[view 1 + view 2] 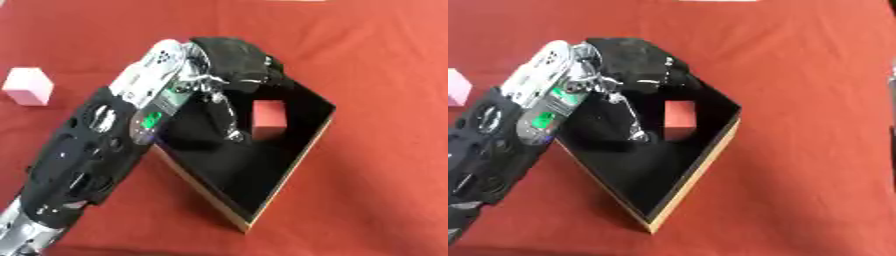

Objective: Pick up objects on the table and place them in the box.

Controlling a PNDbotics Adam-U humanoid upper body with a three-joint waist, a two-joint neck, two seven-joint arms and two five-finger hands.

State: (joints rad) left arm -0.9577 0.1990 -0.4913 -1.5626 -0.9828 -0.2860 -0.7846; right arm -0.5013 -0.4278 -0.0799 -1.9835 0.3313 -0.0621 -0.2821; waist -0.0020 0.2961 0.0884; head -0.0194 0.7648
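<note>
The left hand [232, 60] hangs over the black box [289, 175] at frame centre; its fingers are open. A red block [269, 119] lies inside; a pink block [28, 86] sits on the tabletop [376, 60], upper left.

The black left hand [234, 61] covers the far corner of the black open box [289, 172], a silver fingertip in sight. Well left of it, the pale pink cube [455, 86] is cut by the right eye view's edge.

Table cover [376, 60]: red cloth, matt. Box [289, 167]: matt black interior, pale wood-like rim edge. Left hand [232, 60]: matt black covering; forearm mostly matt black, with glossy silver metal parts. Cubes [28, 86]: smooth, matt.
</note>
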